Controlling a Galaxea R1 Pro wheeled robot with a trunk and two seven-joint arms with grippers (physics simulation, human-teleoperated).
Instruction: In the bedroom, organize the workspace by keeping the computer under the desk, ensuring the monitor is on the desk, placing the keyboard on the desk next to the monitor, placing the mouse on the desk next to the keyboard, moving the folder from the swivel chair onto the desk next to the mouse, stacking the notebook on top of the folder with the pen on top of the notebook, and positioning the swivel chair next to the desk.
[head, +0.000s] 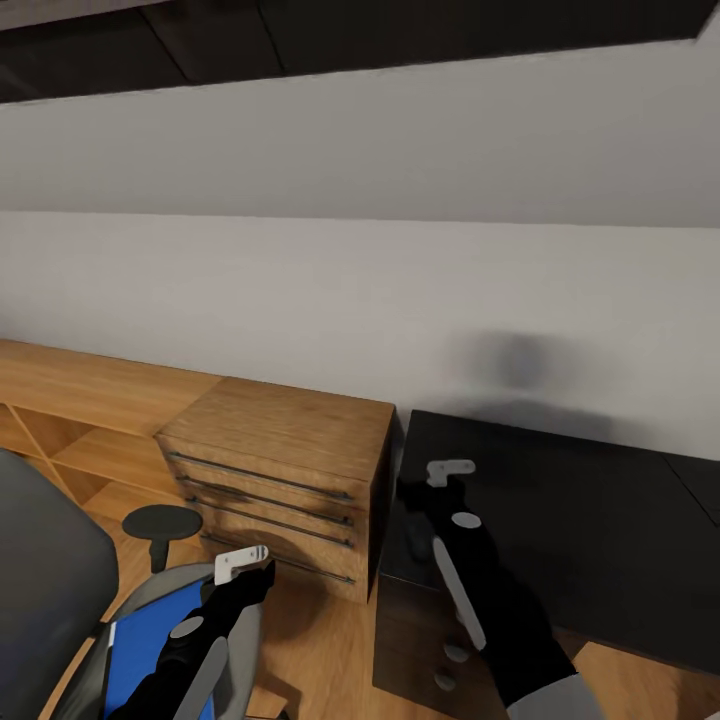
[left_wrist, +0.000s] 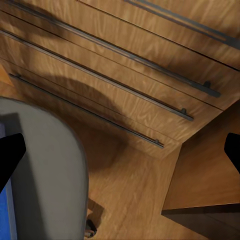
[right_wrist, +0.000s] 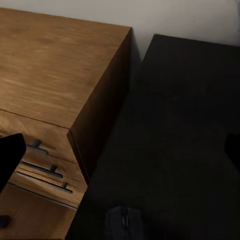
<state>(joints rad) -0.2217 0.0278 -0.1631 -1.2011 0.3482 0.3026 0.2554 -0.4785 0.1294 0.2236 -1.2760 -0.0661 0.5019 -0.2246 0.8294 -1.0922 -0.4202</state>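
so the blue folder (head: 150, 640) is sitting on the swivel chair (head: 45, 590) seat at about 7 o'clock in the head view. The left gripper (head: 243, 572) hangs just past the seat edge toward the oak drawer chest (head: 280, 480), fingers spread, nothing in them, probably lined up to grab the folder. The right gripper (head: 428, 490) hovers open over the black desk (head: 580, 530) corner at 5 o'clock, with the mouse (right_wrist: 125, 222) on the desk under it
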